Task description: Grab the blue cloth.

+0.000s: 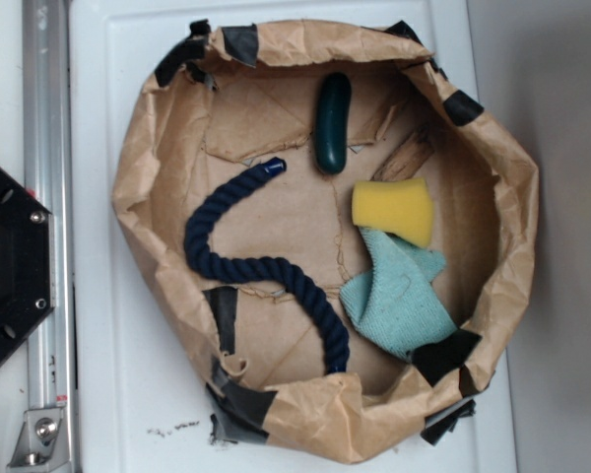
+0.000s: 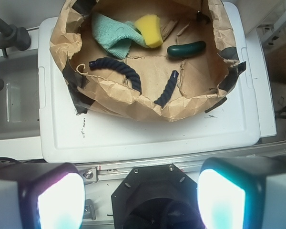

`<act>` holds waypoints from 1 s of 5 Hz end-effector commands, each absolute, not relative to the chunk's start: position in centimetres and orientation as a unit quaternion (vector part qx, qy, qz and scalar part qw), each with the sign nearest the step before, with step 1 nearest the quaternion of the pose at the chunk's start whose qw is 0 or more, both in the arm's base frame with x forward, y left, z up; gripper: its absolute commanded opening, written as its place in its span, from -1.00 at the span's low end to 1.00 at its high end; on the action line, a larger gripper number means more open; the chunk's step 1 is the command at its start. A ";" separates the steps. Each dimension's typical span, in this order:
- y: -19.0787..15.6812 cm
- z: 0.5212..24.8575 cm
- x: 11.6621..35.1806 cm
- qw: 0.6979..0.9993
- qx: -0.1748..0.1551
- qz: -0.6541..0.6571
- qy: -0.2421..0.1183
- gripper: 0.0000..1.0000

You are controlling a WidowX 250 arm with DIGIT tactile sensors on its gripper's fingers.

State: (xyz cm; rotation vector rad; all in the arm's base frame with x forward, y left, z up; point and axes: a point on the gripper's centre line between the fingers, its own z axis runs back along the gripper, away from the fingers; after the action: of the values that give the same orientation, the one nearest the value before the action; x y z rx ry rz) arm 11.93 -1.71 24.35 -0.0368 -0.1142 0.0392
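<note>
Exterior view: even, soft overhead light; moderately bright, slightly hazy, low contrast. White worktop near washed out. Faint shadows under the paper basin's crumpled rim.
Wrist view: sharper at mid-distance. End effector pads at the near edge glow white-cyan, overexposed and out of focus. Dark housing between them underexposed. Corners mildly bowed.

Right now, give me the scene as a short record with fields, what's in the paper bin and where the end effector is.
container: brown paper bin with black tape, on a white surface
target: blue cloth, crumpled, lying in the bin
touching target: yellow sponge, resting at the cloth's edge
other contents: navy rope, curved; dark green cucumber-shaped object
end effector: outside the bin, fingers wide apart, holding nothing
task status: cloth not yet grasped
</note>
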 end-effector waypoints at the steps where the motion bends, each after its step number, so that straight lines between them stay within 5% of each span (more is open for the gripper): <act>1: -1.7 24.4 11.9 0.998 -0.018 0.020 -0.057 1.00; 4: -2.5 14.8 25.3 0.980 0.049 -0.026 -0.191 1.00; 5: -2.9 12.1 29.3 0.978 0.054 -0.083 -0.183 1.00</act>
State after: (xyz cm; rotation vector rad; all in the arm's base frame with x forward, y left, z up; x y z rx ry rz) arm 28.15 -2.74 9.95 0.1077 -0.3025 -0.1862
